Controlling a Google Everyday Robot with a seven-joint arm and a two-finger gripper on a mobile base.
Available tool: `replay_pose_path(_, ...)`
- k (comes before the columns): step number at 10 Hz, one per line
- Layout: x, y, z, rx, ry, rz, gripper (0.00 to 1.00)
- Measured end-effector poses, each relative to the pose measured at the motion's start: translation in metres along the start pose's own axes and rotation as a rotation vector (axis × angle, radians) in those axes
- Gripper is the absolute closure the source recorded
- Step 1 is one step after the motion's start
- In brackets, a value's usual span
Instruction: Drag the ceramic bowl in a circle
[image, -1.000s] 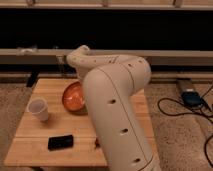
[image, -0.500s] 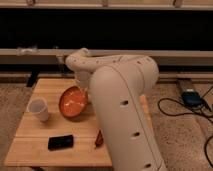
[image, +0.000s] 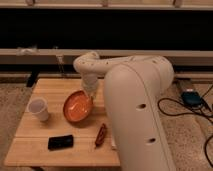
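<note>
Bowl's on the move: my gripper (image: 90, 94) has dragged the ceramic bowl (image: 76, 108) forward, from behind the white cup (image: 39, 109) to roughly level with it, on its right. The gripper came along and now sits at the rim farthest from the cup. My arm (image: 142, 115) swung away from the cup too (uncovering a reddish thing (image: 101, 135) in front of the bowl).

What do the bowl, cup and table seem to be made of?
The ceramic bowl looks glazed: an orange inside with a glossy sheen and a thin darker rim. The cup is matte white, either paper or plastic, unclear which. The table looks like pale wood, with faint plank lines. The tool is at the bowl's far rim.
</note>
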Motion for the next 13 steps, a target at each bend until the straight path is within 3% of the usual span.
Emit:
replay_pose_path(4, 0.01, -0.041, 0.008, 0.05, 0.031, 0.093, 1.0)
replay_pose_path(10, -0.024, -0.116, 0.017, 0.117, 0.004, 0.211, 1.0)
replay_pose_path(13, -0.051, -0.096, 0.012, 0.111, -0.033, 0.177, 1.0)
